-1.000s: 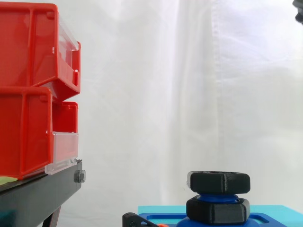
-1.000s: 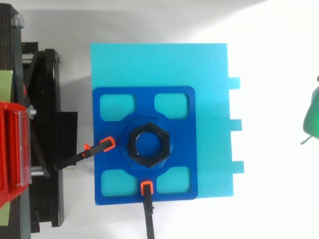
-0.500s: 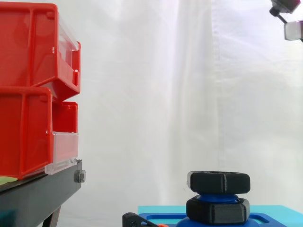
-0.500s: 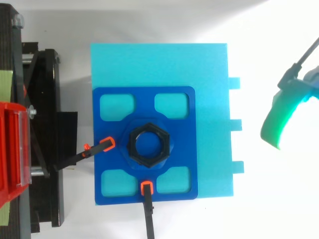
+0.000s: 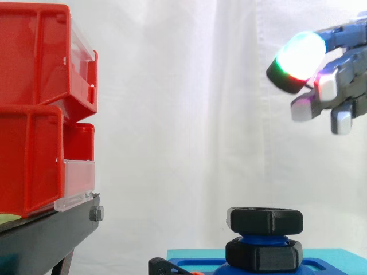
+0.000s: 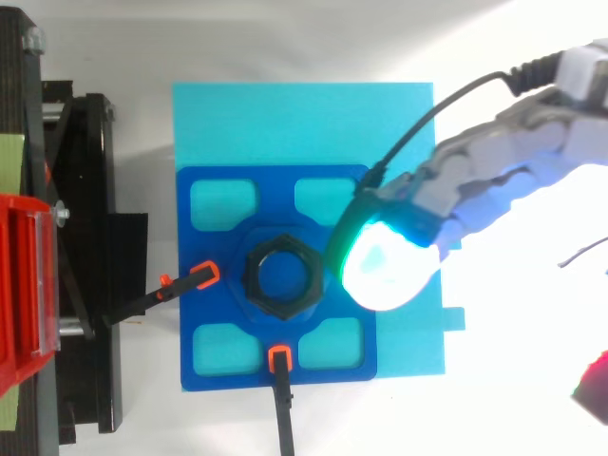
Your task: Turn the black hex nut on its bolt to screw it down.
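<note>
Hovering hand point(image 5: 338, 86): sat upper right in the side view, fingers stretched out, holding nothing.
Black hex nut point(image 5: 265, 220): lay below-left of the hand, well apart.
Bolt point(image 5: 264, 238): stood upright.

The right edge cuts off the robot hand point(image 5: 335, 80).

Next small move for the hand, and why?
Probably lower the hand toward the black hex nut, shifting slightly left in the top view to centre over it. The side view shows the hand high above the nut, touching nothing; from above, its glowing fingertip sits just right of the nut, fingers open.
</note>
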Controlling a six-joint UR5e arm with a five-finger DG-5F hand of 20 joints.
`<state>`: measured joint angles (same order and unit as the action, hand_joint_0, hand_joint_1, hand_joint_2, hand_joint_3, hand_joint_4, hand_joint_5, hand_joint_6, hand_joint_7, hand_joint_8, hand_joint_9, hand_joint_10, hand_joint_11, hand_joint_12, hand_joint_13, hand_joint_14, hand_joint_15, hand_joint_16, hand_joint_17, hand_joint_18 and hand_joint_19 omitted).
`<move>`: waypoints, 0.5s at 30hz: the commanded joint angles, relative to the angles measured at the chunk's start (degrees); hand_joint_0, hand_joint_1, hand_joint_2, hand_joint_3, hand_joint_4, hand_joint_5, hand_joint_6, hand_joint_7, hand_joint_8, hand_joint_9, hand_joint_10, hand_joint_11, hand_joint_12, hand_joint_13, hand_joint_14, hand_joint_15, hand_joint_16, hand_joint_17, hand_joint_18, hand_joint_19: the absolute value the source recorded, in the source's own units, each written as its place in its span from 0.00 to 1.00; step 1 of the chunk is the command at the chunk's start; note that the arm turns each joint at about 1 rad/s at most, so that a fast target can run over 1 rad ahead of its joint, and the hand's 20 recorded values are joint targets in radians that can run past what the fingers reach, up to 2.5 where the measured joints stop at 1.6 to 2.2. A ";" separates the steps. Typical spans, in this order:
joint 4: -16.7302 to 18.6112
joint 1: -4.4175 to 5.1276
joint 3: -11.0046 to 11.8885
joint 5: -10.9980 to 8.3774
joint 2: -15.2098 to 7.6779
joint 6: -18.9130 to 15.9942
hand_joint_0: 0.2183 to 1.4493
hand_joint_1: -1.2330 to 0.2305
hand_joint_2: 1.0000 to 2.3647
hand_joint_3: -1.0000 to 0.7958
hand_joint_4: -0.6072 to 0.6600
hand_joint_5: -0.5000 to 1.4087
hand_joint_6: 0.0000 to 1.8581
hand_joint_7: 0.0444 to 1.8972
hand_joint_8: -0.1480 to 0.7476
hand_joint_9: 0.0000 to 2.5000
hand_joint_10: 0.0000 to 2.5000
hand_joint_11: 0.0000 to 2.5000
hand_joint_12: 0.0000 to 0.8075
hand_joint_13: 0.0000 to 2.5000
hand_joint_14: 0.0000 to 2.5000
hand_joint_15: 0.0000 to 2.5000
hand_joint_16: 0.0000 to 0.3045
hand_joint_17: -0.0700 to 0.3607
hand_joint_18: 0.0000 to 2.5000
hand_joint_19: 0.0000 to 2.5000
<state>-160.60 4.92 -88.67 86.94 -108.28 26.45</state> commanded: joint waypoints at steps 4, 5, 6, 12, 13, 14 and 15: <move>-0.59 0.17 1.66 0.43 -1.41 4.31 0.28 0.54 0.00 0.31 0.64 0.18 0.27 0.38 0.47 0.32 0.00 0.13 0.36 0.23 0.00 0.07 0.18 0.44 0.26 0.24; -0.33 0.17 1.75 0.43 -1.41 4.84 0.28 0.54 0.00 0.31 0.64 0.18 0.27 0.38 0.47 0.32 0.00 0.13 0.36 0.23 0.00 0.07 0.18 0.44 0.26 0.24; 0.02 0.17 1.75 0.34 -1.41 5.45 0.28 0.54 0.00 0.31 0.64 0.18 0.27 0.38 0.47 0.32 0.00 0.13 0.36 0.23 0.00 0.07 0.18 0.44 0.26 0.24; 3.72 0.26 1.66 0.51 -2.82 11.17 0.28 0.54 0.00 0.31 0.64 0.18 0.27 0.39 0.47 0.32 0.00 0.13 0.36 0.23 0.00 0.07 0.18 0.44 0.26 0.24; 4.07 0.35 1.75 0.60 -3.17 11.69 0.28 0.54 0.00 0.31 0.64 0.18 0.27 0.39 0.47 0.32 0.00 0.13 0.36 0.23 0.00 0.07 0.18 0.44 0.26 0.24; 4.77 0.35 1.66 0.60 -3.69 11.96 0.28 0.54 0.00 0.31 0.64 0.18 0.27 0.39 0.47 0.32 0.00 0.13 0.36 0.23 0.00 0.07 0.18 0.44 0.26 0.24; 5.21 0.26 1.75 0.60 -3.96 12.13 0.28 0.54 0.00 0.31 0.64 0.18 0.27 0.39 0.47 0.32 0.00 0.13 0.36 0.23 0.00 0.07 0.18 0.44 0.26 0.24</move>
<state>-156.97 5.21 -86.96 87.43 -111.11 37.18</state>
